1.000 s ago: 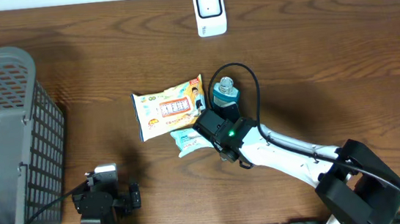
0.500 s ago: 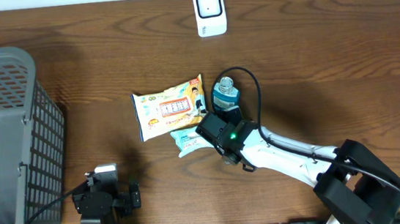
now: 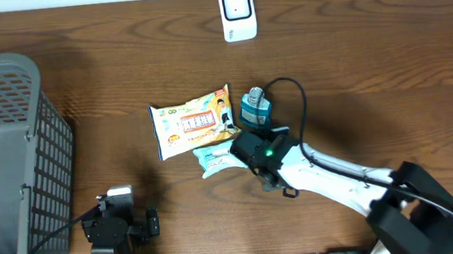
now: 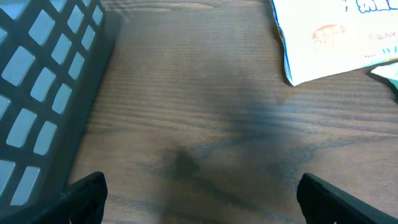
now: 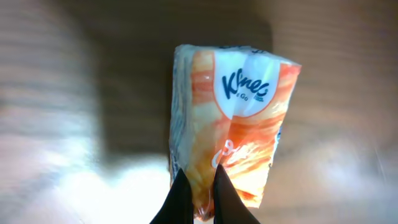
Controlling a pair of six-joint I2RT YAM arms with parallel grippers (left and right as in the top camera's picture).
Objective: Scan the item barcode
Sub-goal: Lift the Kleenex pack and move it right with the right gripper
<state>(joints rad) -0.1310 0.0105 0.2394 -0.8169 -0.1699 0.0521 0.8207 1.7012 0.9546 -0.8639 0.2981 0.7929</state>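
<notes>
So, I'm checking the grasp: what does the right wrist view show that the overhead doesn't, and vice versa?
Only the right wrist: an orange-and-white pack, pinched at its lower end between shut fingers. Only the overhead: grey basket, white device, snack packet, bottle. Both: the right gripper and the wooden table.

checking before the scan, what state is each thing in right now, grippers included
right gripper, shut on the orange pack
orange pack, pinched at its lower edge
left gripper, open, empty
snack packet, flat on the table, untouched
small teal packet, flat, beside the right gripper
scanner, at the far edge, nothing in front of it
basket, upright, nothing seen inside
</notes>
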